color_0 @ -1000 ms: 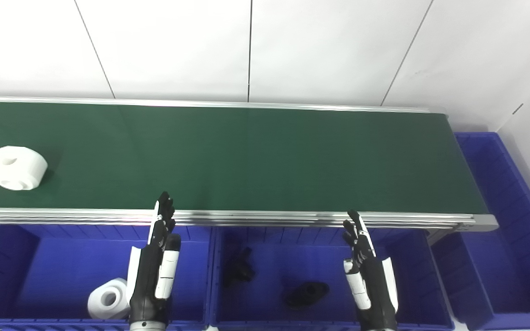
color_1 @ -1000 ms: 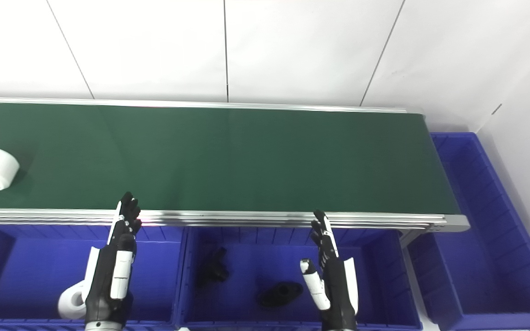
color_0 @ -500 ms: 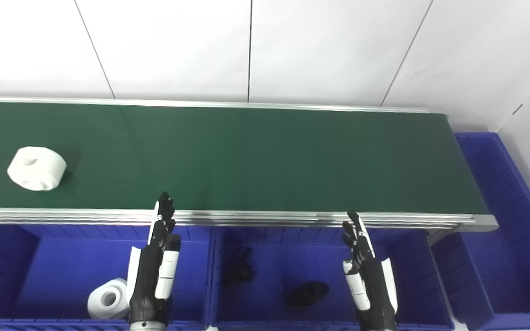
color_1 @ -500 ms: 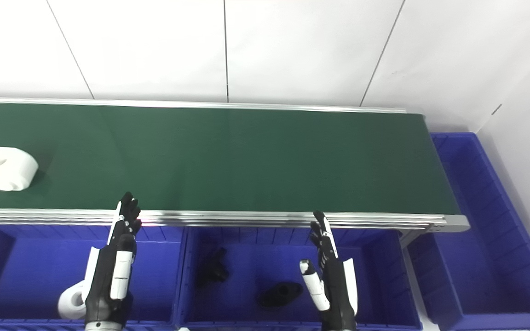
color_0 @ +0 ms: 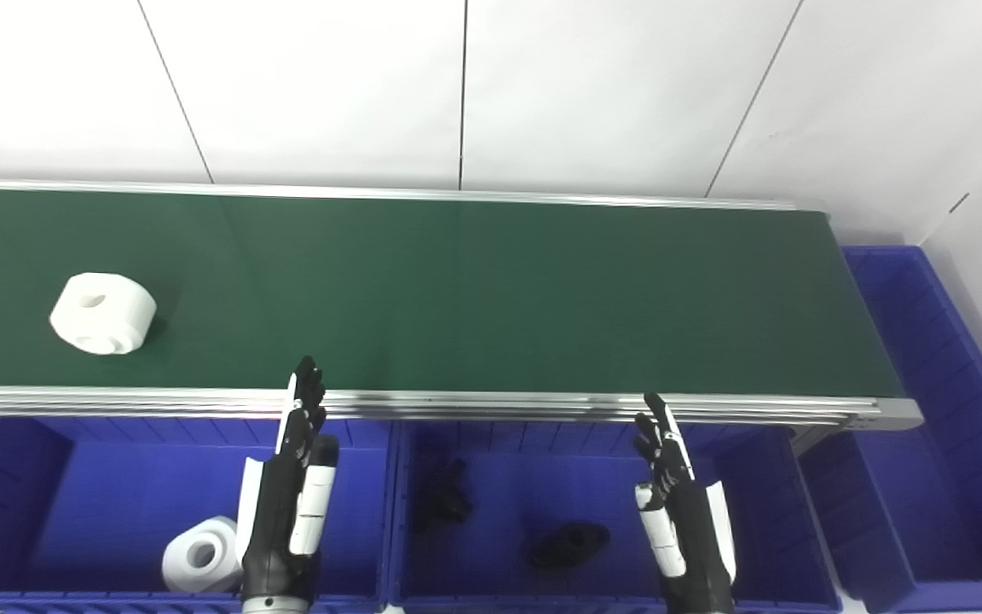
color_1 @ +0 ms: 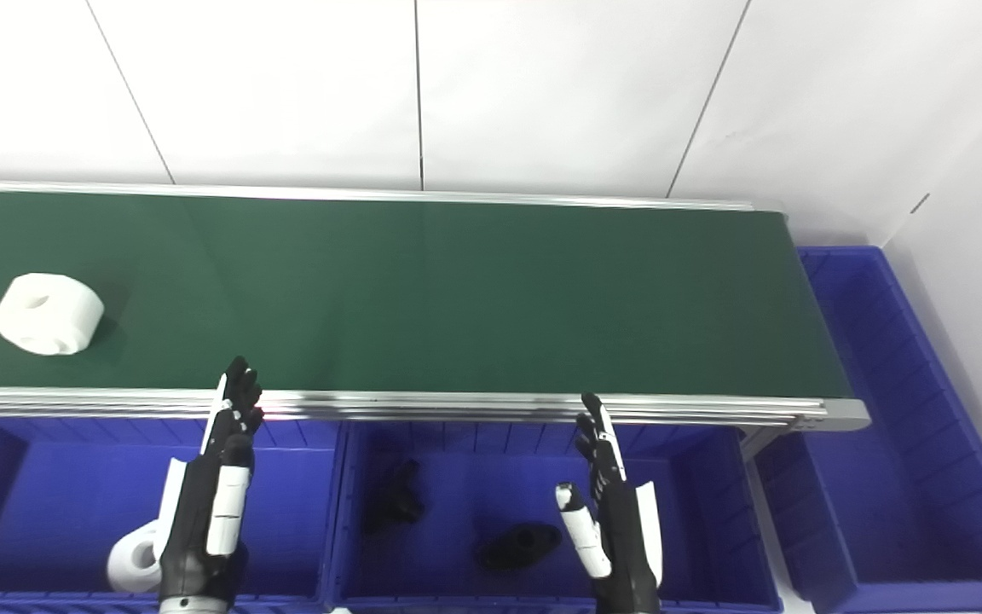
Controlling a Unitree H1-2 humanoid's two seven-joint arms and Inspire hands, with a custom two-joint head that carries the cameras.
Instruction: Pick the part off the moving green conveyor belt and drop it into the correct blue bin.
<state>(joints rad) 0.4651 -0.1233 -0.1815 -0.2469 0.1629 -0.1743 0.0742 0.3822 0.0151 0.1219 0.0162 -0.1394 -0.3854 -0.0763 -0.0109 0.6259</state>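
Nearest, both arms rise from the bottom edge over a row of blue bins below the conveyor. The left hand [color_0: 291,495] stands upright over the left bin [color_0: 73,477], fingers straight, apart and holding nothing, its fingertips reaching up across the belt's near aluminium rail [color_0: 499,403]. The right hand [color_0: 683,512] is raised the same way over the middle bin [color_0: 764,495], likewise empty with fingers extended, its tips reaching onto the rail. A white ring-shaped part in the bin [color_0: 199,555] lies in the left bin, touching or just behind the left forearm, which hides its right side. Two black parts [color_0: 569,545] rest on the floor of the middle bin; their shapes are too dark to make out. A third blue bin [color_0: 943,512] sits at the right end of the belt, cut off by the picture's edge. Beyond the rail, the green conveyor belt [color_0: 499,290] runs across the view, its left end cut off. The white part [color_0: 103,313], a chunky cylinder with a hole in its top, lies on the belt's left portion nearer the front edge, well left of the left hand's fingertips and untouched, with nothing between them. Behind stands a white panelled wall [color_0: 329,85].
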